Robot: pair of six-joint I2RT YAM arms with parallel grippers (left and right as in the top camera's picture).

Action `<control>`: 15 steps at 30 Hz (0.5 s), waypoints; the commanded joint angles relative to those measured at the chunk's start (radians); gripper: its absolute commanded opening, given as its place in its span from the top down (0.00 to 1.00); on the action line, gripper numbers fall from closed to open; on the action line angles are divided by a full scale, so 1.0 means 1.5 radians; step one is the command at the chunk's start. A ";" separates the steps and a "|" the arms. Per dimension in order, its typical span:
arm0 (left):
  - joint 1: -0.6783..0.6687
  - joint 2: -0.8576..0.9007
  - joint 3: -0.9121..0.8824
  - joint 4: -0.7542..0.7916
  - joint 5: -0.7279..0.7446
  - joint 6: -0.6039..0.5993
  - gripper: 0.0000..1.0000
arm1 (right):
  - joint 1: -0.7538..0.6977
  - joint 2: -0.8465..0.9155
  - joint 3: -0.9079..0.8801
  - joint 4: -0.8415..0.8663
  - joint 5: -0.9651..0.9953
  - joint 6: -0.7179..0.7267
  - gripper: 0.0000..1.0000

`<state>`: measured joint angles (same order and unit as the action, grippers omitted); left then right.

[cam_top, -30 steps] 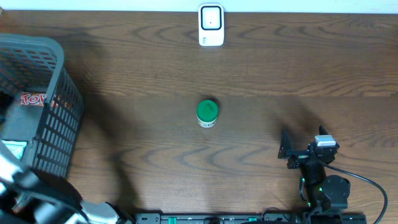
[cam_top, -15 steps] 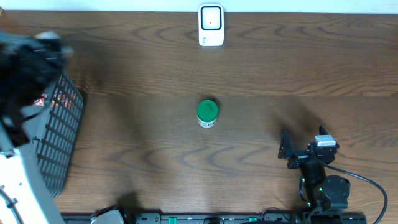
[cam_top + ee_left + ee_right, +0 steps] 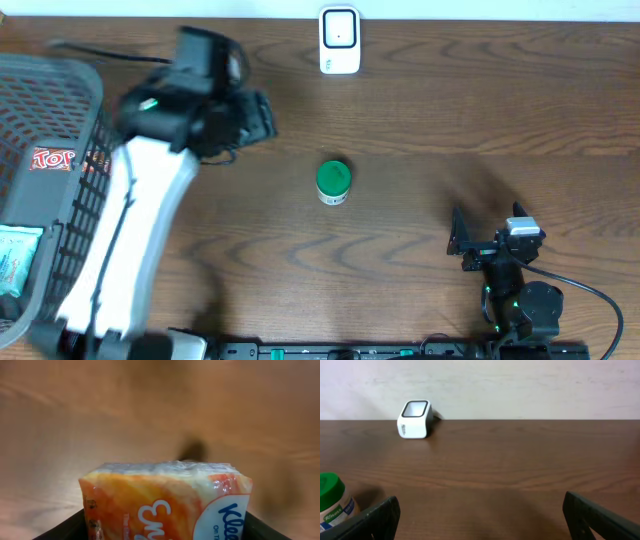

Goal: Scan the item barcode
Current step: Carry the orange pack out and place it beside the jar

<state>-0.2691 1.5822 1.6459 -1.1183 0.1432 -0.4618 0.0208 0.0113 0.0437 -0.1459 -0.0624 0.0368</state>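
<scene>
- As I swing away from the basket [image 3: 95, 170], my left gripper [image 3: 262, 118] now hangs over the table between it and the scanner [image 3: 339, 41]; a second ago it was down at the left edge.
- It pinches the orange tissue pack [image 3: 165, 502] by its sides and carries it in the air.
- Pickup looks done, so next I show the barcode to the scanner. I can't see that barcode yet.
- My right gripper [image 3: 460, 240] hasn't budged, spread wide and empty, with the green-lidded jar [image 3: 333, 181] mid-table.
</scene>
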 commanded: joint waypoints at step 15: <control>-0.053 0.172 -0.292 0.232 0.022 -0.003 0.30 | -0.005 -0.002 -0.002 -0.001 0.003 -0.006 0.01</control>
<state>-0.3355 1.8442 1.2533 -0.8143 0.1371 -0.4522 0.0208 0.0113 0.0437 -0.1459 -0.0624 0.0368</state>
